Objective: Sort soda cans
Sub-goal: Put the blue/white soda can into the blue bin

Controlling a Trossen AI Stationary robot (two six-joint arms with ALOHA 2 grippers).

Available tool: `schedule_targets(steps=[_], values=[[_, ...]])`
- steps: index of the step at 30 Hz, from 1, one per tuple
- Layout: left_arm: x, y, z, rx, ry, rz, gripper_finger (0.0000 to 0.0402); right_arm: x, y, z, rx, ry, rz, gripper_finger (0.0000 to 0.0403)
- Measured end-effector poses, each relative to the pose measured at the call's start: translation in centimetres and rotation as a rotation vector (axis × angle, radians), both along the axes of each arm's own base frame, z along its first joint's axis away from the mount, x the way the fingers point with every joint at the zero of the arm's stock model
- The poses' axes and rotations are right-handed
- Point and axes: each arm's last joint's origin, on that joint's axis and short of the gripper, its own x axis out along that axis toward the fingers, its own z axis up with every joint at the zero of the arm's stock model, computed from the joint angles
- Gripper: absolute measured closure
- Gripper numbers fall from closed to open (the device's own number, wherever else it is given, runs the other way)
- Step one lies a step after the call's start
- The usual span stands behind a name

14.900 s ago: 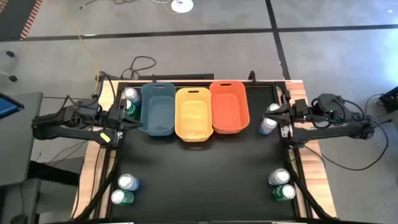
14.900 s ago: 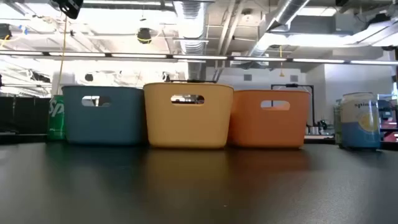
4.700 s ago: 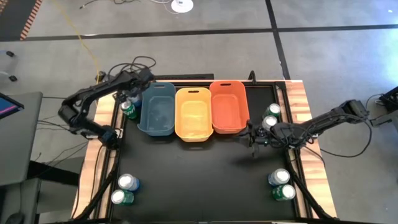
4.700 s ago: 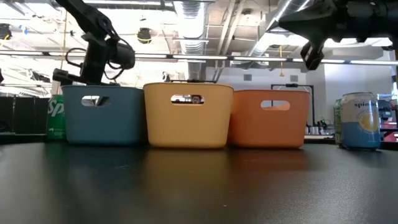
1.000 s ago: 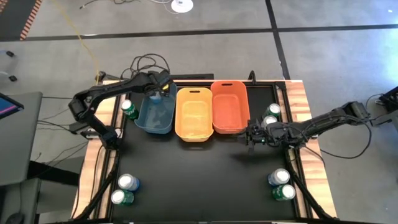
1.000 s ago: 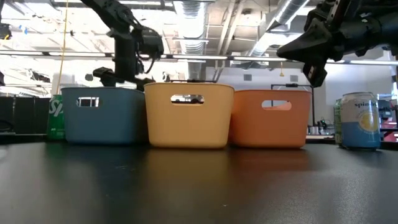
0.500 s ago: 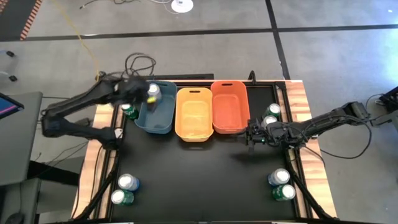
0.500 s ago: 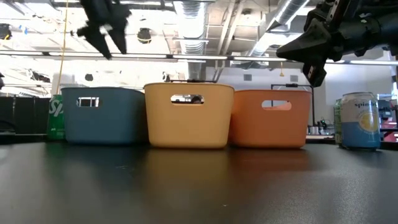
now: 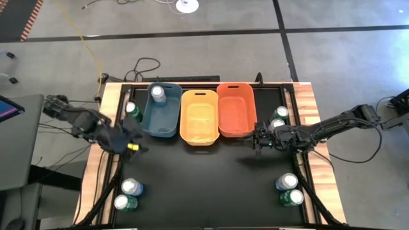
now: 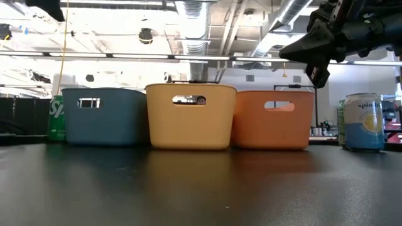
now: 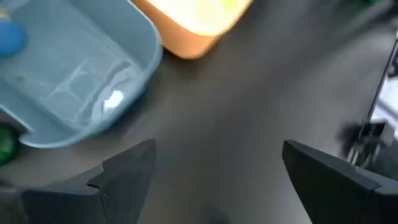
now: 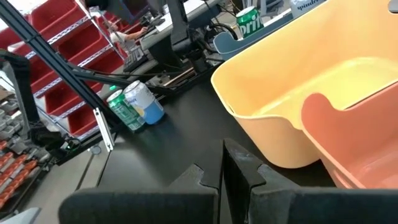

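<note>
A blue-silver soda can (image 9: pixel 157 94) stands upright at the far end of the blue bin (image 9: pixel 161 121). A green can (image 9: pixel 132 110) stands on the table just left of that bin. Pairs of cans stand at the near left (image 9: pixel 129 193), the near right (image 9: pixel 289 190) and the far right (image 9: pixel 277 119). My left gripper (image 9: pixel 131 138) hangs open and empty above the table's left edge, nearer than the blue bin (image 11: pixel 74 81). My right gripper (image 9: pixel 259 137) is shut and empty, in front of the orange bin (image 9: pixel 236 108).
The yellow bin (image 9: pixel 199 116) stands between the blue and orange bins along the far edge. Black table (image 9: pixel 204 179) lies bare in the middle and toward the near edge. Cables lie on the floor behind the table.
My left gripper has swung away from over the blue bin's far end toward the table's left and near edges, rising and turning as it went, with its fingers still open. The blue-silver can stays upright in the blue bin.
</note>
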Motion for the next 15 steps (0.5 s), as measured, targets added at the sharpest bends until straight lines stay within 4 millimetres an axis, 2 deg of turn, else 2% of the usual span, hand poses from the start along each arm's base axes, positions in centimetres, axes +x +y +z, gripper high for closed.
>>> schedule_targets(steps=[8,15], values=[[1.8,-5.8,-2.8,0.01,0.139,-0.033,0.0059,0.0,0.0,0.0,0.025,-0.005,-0.019,0.0369],[1.6,-10.3,-5.5,0.006,0.258,-0.02,0.0059,0.0,0.1,0.0,0.045,-0.006,-0.022,0.0369]])
